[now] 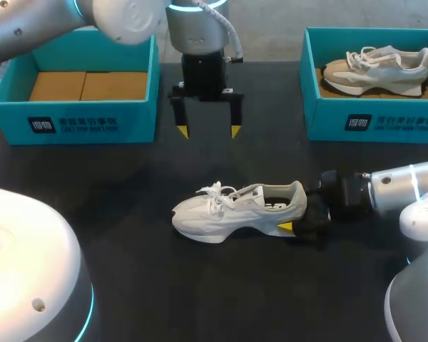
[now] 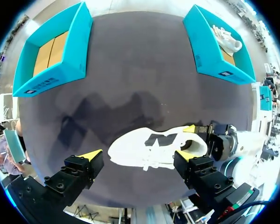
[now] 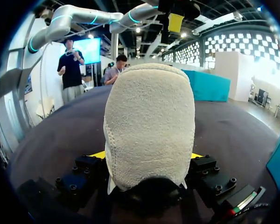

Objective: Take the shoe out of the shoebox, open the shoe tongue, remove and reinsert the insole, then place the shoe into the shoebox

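Observation:
A white shoe (image 1: pixel 235 210) lies on its sole at the middle of the dark table, toe toward my left side, laces tied. My right gripper (image 1: pixel 294 215) comes in from the right and is shut on the shoe's heel (image 3: pixel 149 126), one yellow tip on each side of it. In the left wrist view the shoe (image 2: pixel 149 149) sits below and between the fingers, with my right gripper (image 2: pixel 187 142) on its heel. My left gripper (image 1: pixel 209 131) hangs open above the table behind the shoe, fingers pointing down, touching nothing. A teal shoebox (image 1: pixel 71 114) holding only cardboard stands at the back left.
A second teal shoebox (image 1: pixel 371 117) at the back right holds a beige shoe (image 1: pixel 378 68). Bare dark tabletop (image 1: pixel 128 185) lies between the boxes and around the white shoe.

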Controlling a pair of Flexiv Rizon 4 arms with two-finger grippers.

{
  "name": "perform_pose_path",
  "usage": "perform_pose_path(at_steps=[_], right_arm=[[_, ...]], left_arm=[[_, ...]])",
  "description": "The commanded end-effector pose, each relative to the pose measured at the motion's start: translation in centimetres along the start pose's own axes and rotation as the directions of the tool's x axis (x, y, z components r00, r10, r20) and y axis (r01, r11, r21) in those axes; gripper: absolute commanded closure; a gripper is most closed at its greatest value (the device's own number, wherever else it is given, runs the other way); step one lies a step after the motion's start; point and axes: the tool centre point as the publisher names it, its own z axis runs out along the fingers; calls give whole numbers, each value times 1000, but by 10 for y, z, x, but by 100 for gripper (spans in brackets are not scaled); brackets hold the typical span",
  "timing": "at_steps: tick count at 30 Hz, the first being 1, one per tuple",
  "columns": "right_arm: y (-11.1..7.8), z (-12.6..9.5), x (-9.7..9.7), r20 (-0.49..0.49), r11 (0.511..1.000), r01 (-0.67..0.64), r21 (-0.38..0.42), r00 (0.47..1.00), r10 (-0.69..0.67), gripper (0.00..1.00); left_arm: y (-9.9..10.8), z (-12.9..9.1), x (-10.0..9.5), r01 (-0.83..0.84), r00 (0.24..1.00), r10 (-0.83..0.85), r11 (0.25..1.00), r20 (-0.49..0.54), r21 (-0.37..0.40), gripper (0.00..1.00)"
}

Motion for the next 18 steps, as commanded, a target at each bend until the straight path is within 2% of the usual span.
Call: perform_pose_path(at_steps=[1,9,11,18], right_arm=[[1,0,1,1,1000,0,4,1000,0,100],[1,0,1,1,1000,0,4,1000,0,100],[1,0,1,1,1000,0,4,1000,0,100],[1,0,1,1,1000,0,4,1000,0,100]], left_arm=[[0,0,0,0,1000,0,1000,-2,1,0],[0,0,-2,9,1000,-10,1000,-14,-16,0],[6,1,1,-9,1000,8,1000,-20,-22,0],[23,10,34,-70,997,68,994,-22,-79,0]])
